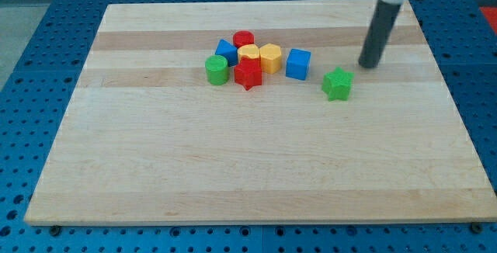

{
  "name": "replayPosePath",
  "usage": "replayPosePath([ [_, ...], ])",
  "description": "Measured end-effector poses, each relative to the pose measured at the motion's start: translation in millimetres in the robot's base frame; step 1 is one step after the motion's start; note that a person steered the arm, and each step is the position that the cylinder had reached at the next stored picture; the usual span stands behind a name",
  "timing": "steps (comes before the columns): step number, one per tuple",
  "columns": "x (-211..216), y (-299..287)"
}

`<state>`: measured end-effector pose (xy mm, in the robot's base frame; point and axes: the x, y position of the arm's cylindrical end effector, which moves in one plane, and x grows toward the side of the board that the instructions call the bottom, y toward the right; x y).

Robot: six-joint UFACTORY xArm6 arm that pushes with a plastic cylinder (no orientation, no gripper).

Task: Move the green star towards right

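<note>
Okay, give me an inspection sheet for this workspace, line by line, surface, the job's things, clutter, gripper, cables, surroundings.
Surface: pale wooden board, lying flat.
Job's things: green star, alone on the view's right, apart from the cluster.
Clutter: green cylinder, red star, red cylinder, blue block, yellow blocks, packed together; blue cube beside them.
Grippers: none; my tip stands above-right of the green star, not touching.
Cables: nothing seen.
Surroundings: blue perforated table around the board.

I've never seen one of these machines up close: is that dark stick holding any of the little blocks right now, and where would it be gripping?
Nothing is held. My tip stands apart from the green star, up and to its right.
</note>
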<state>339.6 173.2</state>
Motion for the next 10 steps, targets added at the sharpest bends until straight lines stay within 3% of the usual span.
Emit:
replayPosePath([
  [1, 28, -95],
  [2, 81, -108],
  [3, 104, -75],
  [8, 40, -17],
  [9, -7, -42],
  [10, -32, -31],
])
